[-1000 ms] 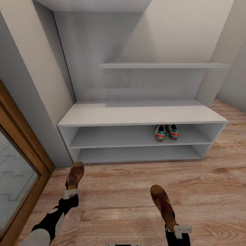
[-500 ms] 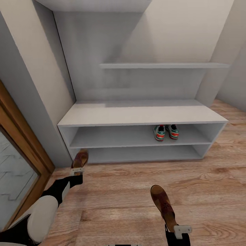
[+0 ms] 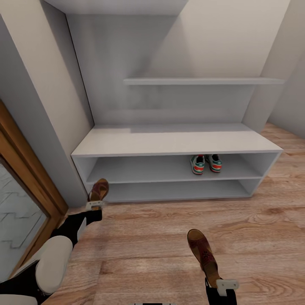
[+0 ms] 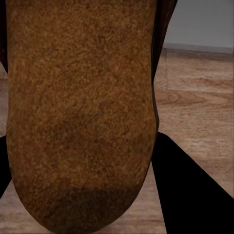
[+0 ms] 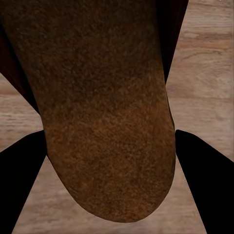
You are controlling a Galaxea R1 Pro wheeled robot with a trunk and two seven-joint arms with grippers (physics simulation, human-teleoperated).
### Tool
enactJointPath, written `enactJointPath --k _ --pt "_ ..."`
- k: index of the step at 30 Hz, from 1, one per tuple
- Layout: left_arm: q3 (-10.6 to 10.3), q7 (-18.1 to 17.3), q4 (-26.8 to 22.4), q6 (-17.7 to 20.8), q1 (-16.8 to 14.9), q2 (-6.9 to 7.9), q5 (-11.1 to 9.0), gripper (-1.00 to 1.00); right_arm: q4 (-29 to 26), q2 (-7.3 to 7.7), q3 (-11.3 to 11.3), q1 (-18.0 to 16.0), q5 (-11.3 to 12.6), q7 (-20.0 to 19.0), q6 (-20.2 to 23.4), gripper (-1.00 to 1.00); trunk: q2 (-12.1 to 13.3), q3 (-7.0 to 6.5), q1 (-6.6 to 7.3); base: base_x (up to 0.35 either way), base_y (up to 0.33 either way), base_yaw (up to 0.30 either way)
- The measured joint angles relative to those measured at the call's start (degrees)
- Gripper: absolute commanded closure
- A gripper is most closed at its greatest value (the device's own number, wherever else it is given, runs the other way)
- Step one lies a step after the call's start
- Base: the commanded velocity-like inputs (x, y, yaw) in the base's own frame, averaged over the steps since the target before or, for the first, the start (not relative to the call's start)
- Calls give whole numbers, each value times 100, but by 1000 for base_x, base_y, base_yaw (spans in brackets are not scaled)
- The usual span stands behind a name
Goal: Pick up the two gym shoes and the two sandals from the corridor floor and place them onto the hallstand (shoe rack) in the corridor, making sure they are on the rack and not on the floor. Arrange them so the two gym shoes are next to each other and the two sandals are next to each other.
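Observation:
Two gym shoes point(image 3: 206, 163) stand side by side on the upper open shelf of the hallstand point(image 3: 169, 144), toward its right end. My left gripper point(image 3: 94, 205) is shut on a brown sandal point(image 3: 99, 189) held just in front of the hallstand's lower left corner, above the corridor floor point(image 3: 178, 237). My right gripper point(image 3: 224, 284) is shut on the other sandal point(image 3: 202, 251), held low over the floor at the bottom right. Each wrist view looks along a tan sole: the left sandal's sole point(image 4: 80, 112) and the right sandal's sole point(image 5: 105, 117).
A wood-framed glass door point(image 3: 21, 203) runs along the left wall. A floating shelf point(image 3: 203, 81) hangs above the bench top. The hallstand's lower shelf point(image 3: 173, 190) and the left part of the upper shelf hold nothing. Open plank floor lies to the right.
My left arm has reached forward, carrying its sandal from the floor area up to the hallstand's lower left corner. The right arm and its sandal have barely moved.

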State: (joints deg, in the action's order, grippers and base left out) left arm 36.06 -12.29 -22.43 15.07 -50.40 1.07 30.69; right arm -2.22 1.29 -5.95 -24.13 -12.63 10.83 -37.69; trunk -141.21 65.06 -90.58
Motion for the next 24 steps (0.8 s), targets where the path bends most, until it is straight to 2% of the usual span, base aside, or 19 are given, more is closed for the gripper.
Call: enactJointPath --k 2,7,9,15,24 --pt "-1 -11 -70 11 5 6 0 100 -2 13 -8 1 6 1 0 100 0 4 0 0 0 0" --pt "3 16 -137 31 4 -31 4 100 -10 39 -19 4 13 8 -3 100 -199 128 -110 0 0 0" --pt "10 20 -141 35 2 -46 16 100 -11 44 -17 3 11 8 -2 100 -203 189 -116 0 0 0" --pt "25 36 -145 45 -61 -86 264 100 -5 43 -12 1 11 12 -3 100 -211 376 -132 0 0 0" --pt "37 37 -153 38 -95 -123 350 100 -4 38 -8 2 8 16 -3 100 -212 405 -131 0 0 -25"
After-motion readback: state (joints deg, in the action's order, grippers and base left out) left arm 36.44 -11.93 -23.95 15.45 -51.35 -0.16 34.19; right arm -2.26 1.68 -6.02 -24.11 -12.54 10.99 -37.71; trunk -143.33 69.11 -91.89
